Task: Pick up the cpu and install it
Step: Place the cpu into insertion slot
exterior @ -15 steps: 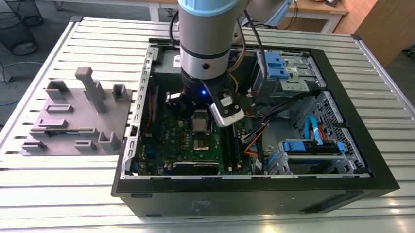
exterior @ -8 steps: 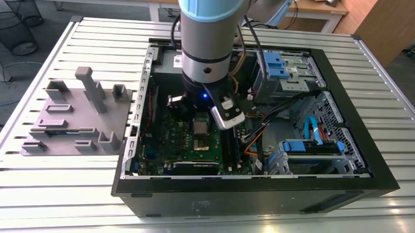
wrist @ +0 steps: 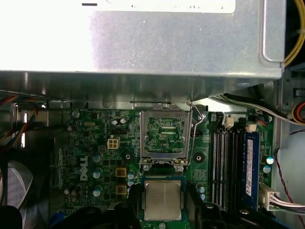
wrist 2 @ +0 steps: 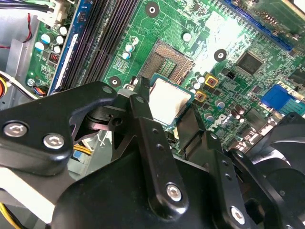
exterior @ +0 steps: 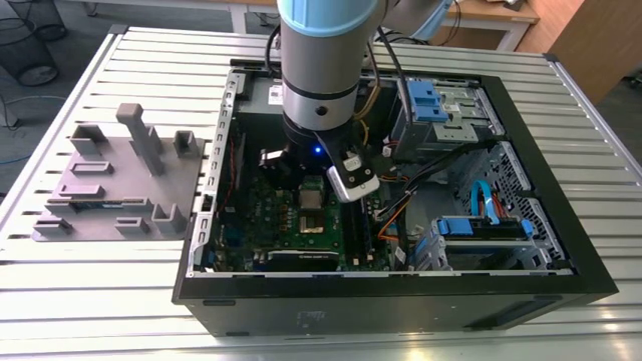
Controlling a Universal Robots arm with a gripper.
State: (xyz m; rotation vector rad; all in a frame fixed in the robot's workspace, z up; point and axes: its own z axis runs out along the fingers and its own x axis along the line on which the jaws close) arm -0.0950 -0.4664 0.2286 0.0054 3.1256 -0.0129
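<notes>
Fingers (wrist 2: 141,112) of the end effector (wrist 2: 167,114) are clamped on the cpu (wrist 2: 169,98), held near the open motherboard socket (wrist 2: 171,59).

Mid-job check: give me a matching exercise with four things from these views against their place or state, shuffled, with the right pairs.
Things:
1. cpu
2. CPU socket
3. grey parts holder
4. blue drive caddies

Places or states:
A. outside the computer case, at the exterior view's left
B. gripped in the end effector
C. inside the case, at the exterior view's right
D. open and empty on the motherboard

Pairs: 1-B, 2-D, 3-A, 4-C
</notes>
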